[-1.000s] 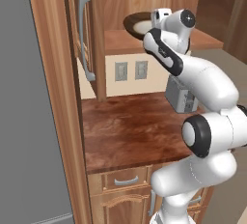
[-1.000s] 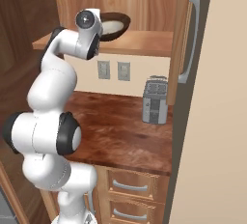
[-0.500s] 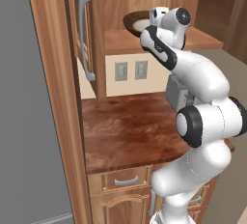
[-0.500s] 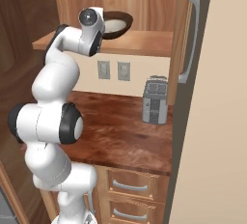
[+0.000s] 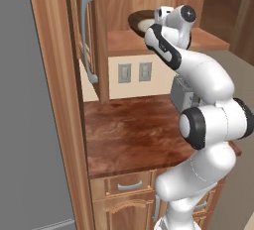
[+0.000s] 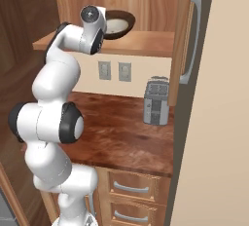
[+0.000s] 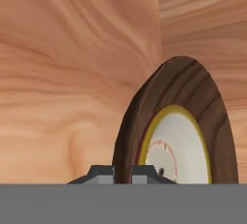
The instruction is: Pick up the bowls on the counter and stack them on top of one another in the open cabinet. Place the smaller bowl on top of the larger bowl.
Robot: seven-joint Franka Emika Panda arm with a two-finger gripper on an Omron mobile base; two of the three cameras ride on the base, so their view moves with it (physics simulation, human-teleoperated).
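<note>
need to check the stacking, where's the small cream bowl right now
The small cream bowl sits inside the wide brown bowl held over the open cabinet's shelf, above the wall outlets, with the claw closed on the brown bowl's rim.

Both base cameras look forward and down from behind, sharing the counter [image 5: 134, 135]; the hand camera sits close against the larger bowl [image 7: 193, 88].

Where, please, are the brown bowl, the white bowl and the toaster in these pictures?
brown bowl [image 6: 127, 17]: right base view, on its dark inner wall at the right.
white bowl [image 7: 181, 148]: hand view, on its pale inside.
toaster [image 6: 156, 104]: right base view, on its grey front face.
</note>
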